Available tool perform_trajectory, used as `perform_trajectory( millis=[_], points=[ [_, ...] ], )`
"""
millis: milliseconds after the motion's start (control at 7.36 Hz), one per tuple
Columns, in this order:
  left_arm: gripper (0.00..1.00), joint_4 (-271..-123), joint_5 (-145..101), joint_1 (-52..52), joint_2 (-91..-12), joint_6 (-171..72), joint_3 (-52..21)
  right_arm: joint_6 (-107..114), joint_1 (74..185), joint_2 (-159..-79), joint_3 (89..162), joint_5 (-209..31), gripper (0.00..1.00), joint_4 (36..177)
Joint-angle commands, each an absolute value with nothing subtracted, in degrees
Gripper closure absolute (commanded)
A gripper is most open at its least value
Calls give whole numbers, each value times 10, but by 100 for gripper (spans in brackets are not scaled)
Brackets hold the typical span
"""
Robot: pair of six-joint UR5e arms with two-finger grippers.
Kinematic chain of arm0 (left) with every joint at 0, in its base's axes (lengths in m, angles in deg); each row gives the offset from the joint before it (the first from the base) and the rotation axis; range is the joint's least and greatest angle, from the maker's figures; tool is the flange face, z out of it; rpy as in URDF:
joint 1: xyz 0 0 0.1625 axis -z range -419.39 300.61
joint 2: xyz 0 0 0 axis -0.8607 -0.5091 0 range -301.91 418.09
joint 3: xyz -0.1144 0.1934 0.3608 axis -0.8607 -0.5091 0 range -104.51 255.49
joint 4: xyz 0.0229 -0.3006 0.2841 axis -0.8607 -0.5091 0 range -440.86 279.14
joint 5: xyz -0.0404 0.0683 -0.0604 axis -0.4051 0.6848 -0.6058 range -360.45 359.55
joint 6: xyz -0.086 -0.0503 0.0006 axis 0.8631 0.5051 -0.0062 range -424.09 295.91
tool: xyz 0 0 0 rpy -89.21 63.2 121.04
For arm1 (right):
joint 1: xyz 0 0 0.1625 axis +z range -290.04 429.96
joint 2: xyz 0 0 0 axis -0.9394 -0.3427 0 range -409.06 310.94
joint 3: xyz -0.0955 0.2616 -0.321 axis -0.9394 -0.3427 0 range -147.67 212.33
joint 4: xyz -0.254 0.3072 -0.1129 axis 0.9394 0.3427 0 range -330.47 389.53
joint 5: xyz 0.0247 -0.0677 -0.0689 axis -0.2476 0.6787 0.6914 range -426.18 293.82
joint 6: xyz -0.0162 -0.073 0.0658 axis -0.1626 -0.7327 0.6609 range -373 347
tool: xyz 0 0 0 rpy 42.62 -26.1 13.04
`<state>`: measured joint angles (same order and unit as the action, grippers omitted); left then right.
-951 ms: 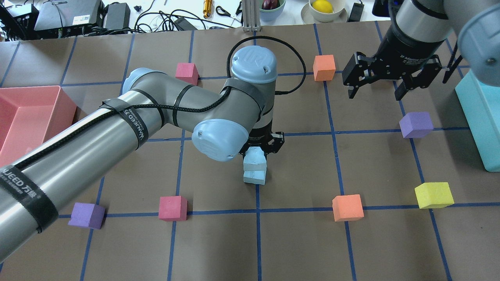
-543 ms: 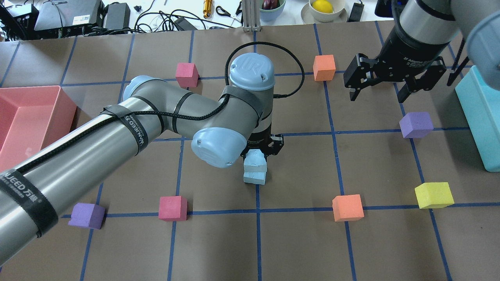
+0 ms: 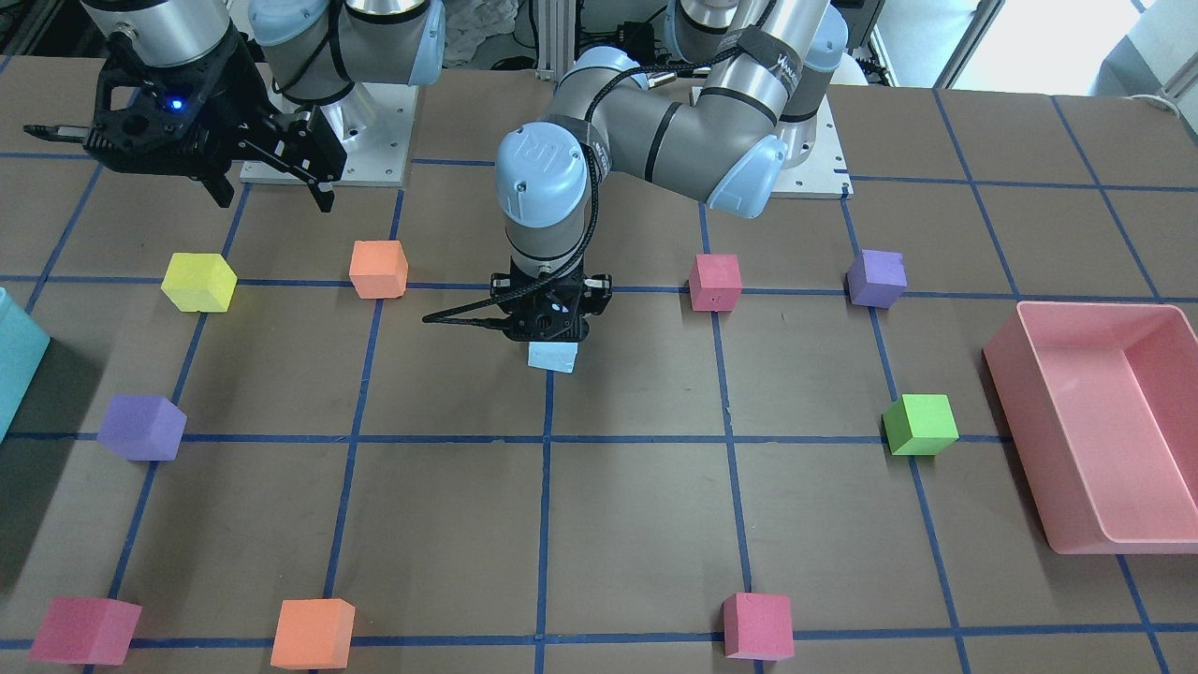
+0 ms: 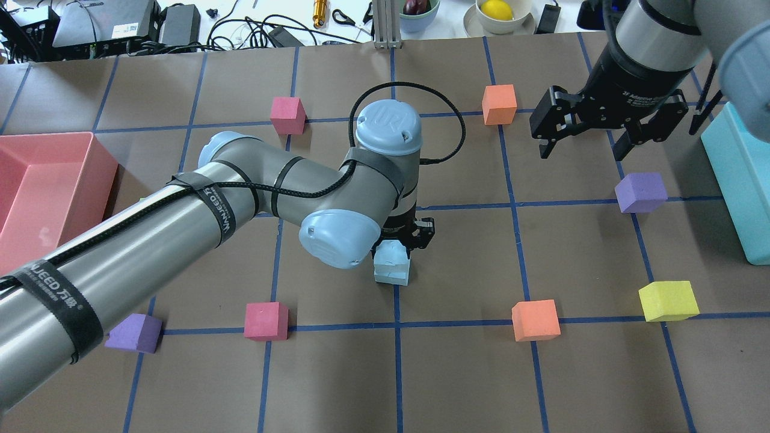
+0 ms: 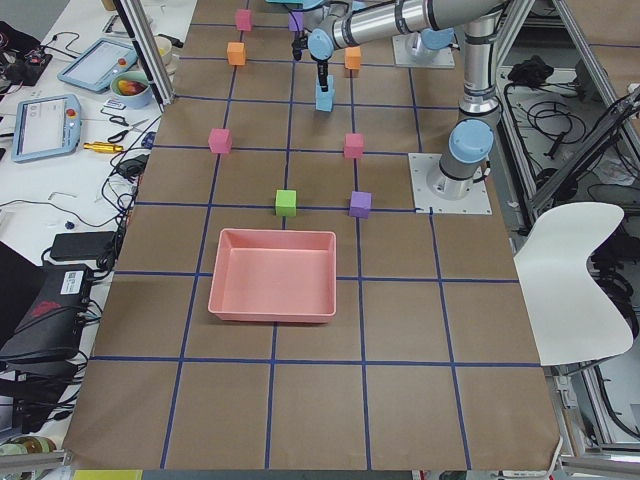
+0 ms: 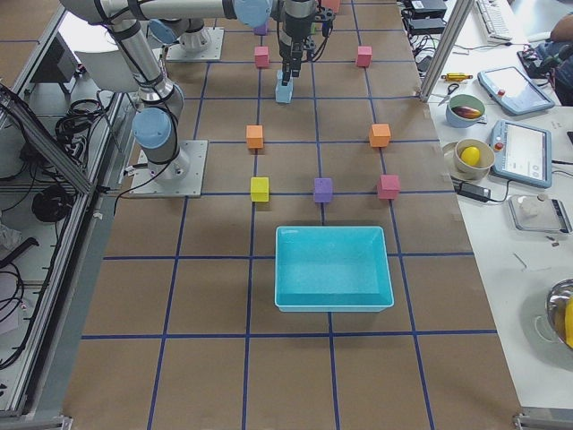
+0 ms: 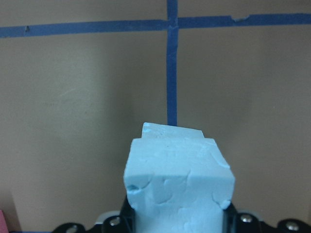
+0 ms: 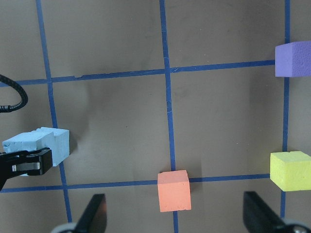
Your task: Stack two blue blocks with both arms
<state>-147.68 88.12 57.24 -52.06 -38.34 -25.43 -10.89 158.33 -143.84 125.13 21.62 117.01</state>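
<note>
My left gripper (image 4: 402,236) is shut on the upper blue block (image 4: 392,252) and holds it directly over the lower blue block (image 4: 391,277) at the table's middle. The two look in contact or nearly so, slightly offset. In the left wrist view the held block (image 7: 179,184) fills the foreground and the lower block's (image 7: 172,130) far edge shows behind it. In the front-facing view the left gripper (image 3: 548,328) hides all but one blue block (image 3: 552,357). My right gripper (image 4: 582,139) is open and empty, raised at the far right; it also shows in the front-facing view (image 3: 271,192).
A pink tray (image 4: 90,150) is at the left and a teal bin (image 4: 737,180) at the right. Cubes lie around: purple (image 4: 640,192), yellow (image 4: 668,300), orange (image 4: 535,320), red (image 4: 266,320), purple (image 4: 133,332), red (image 4: 287,114), orange (image 4: 499,104), green (image 3: 920,424).
My left arm has lowered the held blue block onto or just above the lower one, closing the gap. My right gripper has drifted slightly right, still open.
</note>
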Motion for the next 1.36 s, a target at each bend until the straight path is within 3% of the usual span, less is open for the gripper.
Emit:
perform_trajectory(
  millis=[0, 407, 679, 1222],
  points=[
    [0, -1460, 876, 570, -502, -386, -250, -110, 1583, -1437, 1251, 224, 0, 1170],
    [0, -1516, 881, 528, -465, -447, -176, -107, 1584, -1437, 1252, 229, 0, 1170],
    [0, -1601, 884, 412, -439, -566, -121, -103, 1584, -1437, 1252, 229, 0, 1170],
    [0, -1665, 909, 310, -371, -661, -106, -103, 1584, -1437, 1254, 230, 0, 1170]
  ],
)
